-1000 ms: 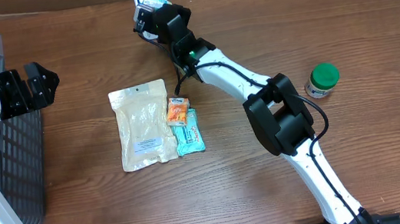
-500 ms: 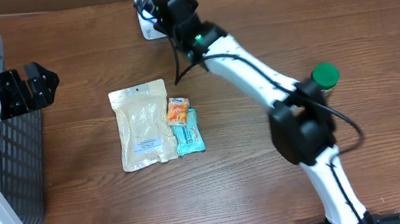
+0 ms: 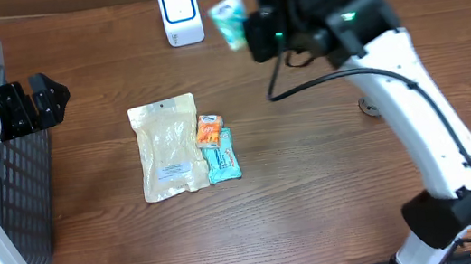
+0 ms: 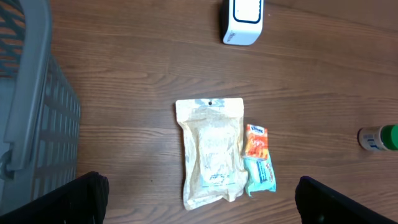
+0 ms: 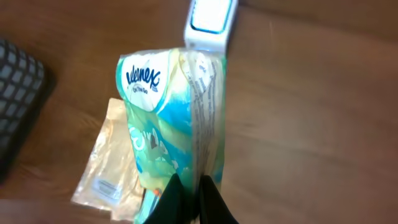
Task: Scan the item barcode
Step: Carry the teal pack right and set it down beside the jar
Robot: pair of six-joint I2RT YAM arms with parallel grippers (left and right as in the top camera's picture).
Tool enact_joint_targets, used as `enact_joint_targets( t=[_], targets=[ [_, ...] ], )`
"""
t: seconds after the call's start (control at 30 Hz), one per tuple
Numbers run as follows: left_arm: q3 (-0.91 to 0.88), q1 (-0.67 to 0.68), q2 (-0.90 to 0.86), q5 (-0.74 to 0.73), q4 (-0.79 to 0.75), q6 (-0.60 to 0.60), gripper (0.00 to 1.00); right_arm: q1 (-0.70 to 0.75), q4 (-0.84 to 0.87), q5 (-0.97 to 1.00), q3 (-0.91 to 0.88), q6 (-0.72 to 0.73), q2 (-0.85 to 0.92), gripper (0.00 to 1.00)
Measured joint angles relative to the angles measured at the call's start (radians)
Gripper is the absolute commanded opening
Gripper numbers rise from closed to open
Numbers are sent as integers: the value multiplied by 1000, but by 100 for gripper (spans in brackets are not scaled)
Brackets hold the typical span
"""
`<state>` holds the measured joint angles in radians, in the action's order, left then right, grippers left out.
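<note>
Brown wood-grain table (image 3: 124, 256) fills every view, with a dark mesh basket (image 3: 16, 197) at its left edge. At the far side stands a small white scanner (image 3: 180, 13) with a blue-rimmed face. The right gripper (image 5: 188, 200) is clenched on the lower end of a Kleenex tissue pack (image 5: 171, 124), a green, teal and white wrapper with a long seam running up its middle. From overhead the pack hangs in the air just to the right of the scanner, apart from it. In the right wrist view the scanner sits beyond the pack's top end. The left gripper (image 3: 56, 96) hangs over the basket side with its jaws spread wide and nothing between them. Near the table's middle lies a beige pouch (image 3: 167, 148). Just beside its right edge lie a small orange packet (image 3: 209, 131) and, below that, a teal packet (image 3: 221, 157). A green-capped bottle (image 4: 379, 138) lies well off to the right.
</note>
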<state>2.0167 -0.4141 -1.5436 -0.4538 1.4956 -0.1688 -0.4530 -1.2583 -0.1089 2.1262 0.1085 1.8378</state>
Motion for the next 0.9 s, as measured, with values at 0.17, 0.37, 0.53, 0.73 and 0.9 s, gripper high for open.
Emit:
enact_joint_targets(
  t=[0.17, 0.37, 0.53, 0.73, 0.9],
  targets=[
    [0, 0, 1, 0, 0, 0, 100, 97, -219, -32, -31, 101, -6, 4],
    [0, 0, 1, 1, -1, 0, 99, 193, -183, -41, -246, 142, -6, 4],
    [0, 0, 1, 0, -1, 0, 100, 260, 4, -40, -505, 153, -2, 4],
    [0, 0, 1, 0, 0, 0, 100, 319, 166, -13, -720, 154, 7, 4],
    [0, 0, 1, 0, -1, 0, 99, 326, 220, 13, -805, 154, 7, 17]
  ],
)
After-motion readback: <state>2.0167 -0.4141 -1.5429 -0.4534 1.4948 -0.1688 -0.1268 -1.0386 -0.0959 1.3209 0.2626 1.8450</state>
